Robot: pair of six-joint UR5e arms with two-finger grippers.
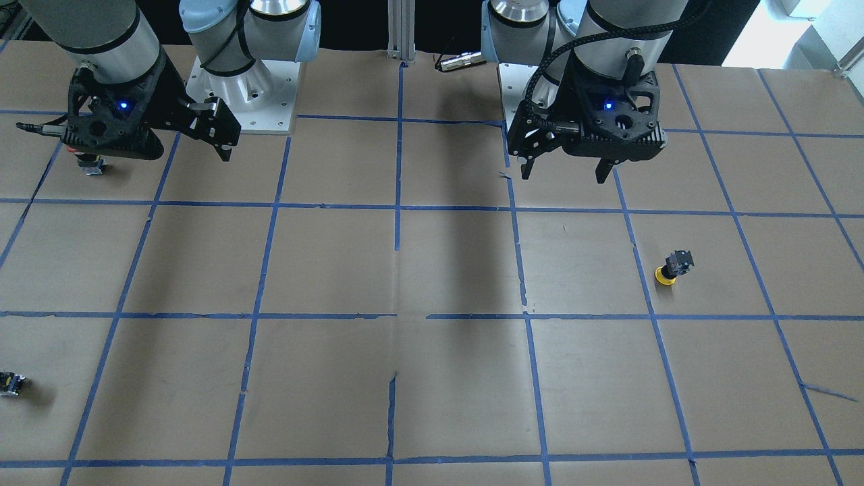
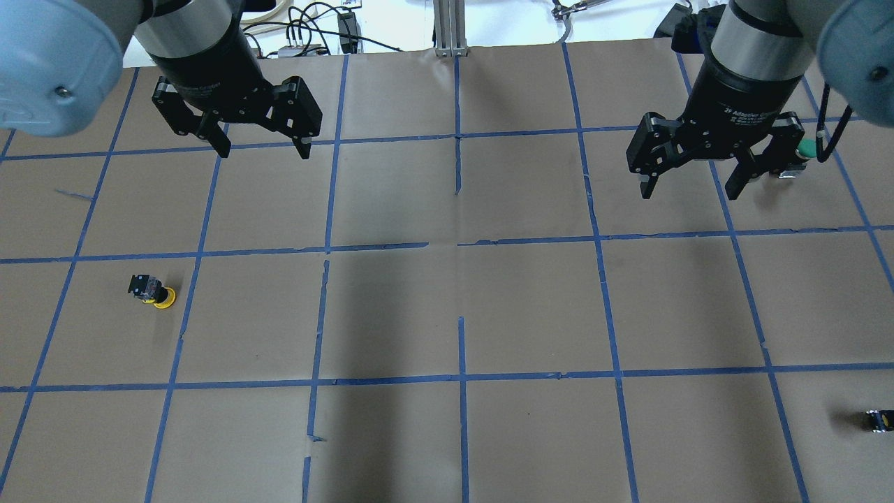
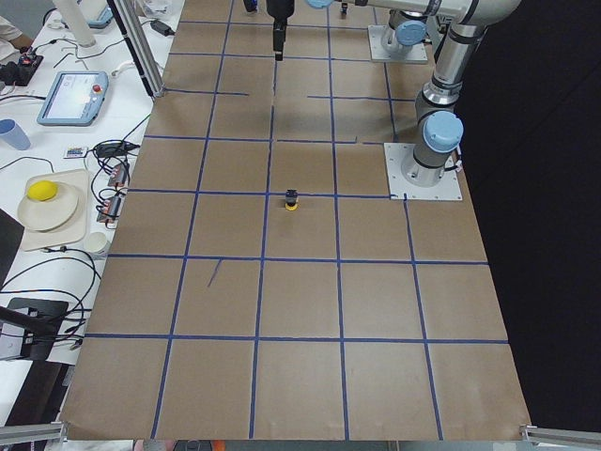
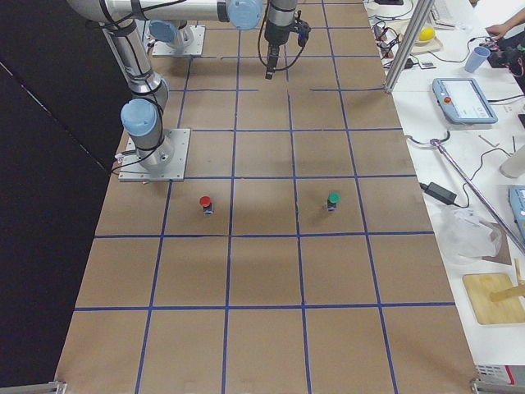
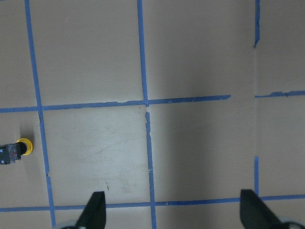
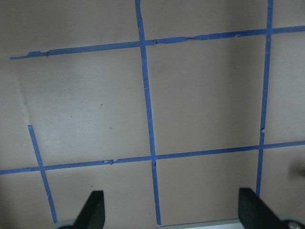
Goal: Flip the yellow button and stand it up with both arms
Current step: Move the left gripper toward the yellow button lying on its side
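Observation:
The yellow button (image 2: pixel 151 291) rests on the brown paper on the robot's left side, yellow cap toward the table and black body up. It also shows in the front view (image 1: pixel 671 268), the left side view (image 3: pixel 292 200) and at the left edge of the left wrist view (image 5: pixel 14 151). My left gripper (image 2: pixel 262 147) is open and empty, high above the table, well away from the button; it also shows in the front view (image 1: pixel 563 174). My right gripper (image 2: pixel 688 193) is open and empty, hovering over the right half, and also shows in the front view (image 1: pixel 223 145).
A red-capped button (image 4: pixel 205 203) and a green-capped button (image 4: pixel 333 199) stand on the right side under the right arm. A tiny dark part with a yellow spot (image 2: pixel 880 420) lies near the right edge. The arm base plates (image 1: pixel 243 88) sit at the robot's edge.

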